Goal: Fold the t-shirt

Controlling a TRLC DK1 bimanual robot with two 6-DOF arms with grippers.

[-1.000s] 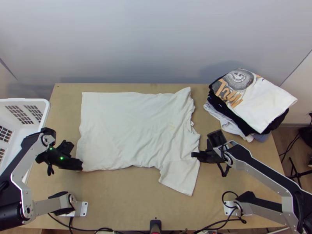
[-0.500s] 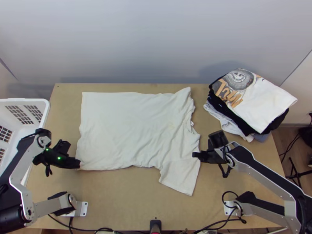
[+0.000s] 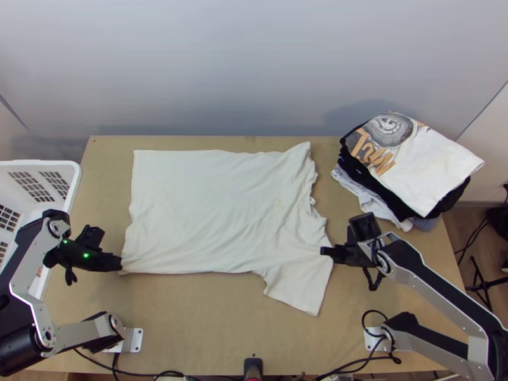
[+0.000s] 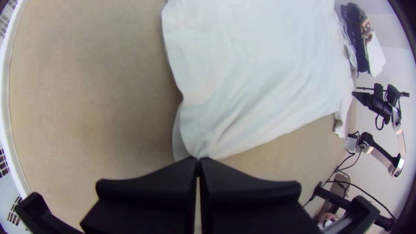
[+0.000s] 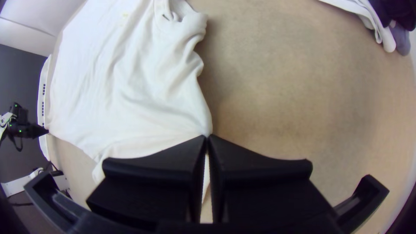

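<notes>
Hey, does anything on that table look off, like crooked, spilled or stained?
I see no spill. The stack of clothes at the far right looks askew, its layers jutting unevenly. The t-shirt is rumpled around the collar and has a faint yellowish mark near it; I can't tell if it's a stain.

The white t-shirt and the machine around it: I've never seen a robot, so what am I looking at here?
It is a robot with a left arm and a right arm. One picture looks down from high over the table; the others come from each arm's wrist. The white t-shirt lies spread out. The left jaws are closed on a bottom corner, the right jaws on its edge near a sleeve. Beyond the right arm lies a pile of clothes; at left stands a white basket.
</notes>
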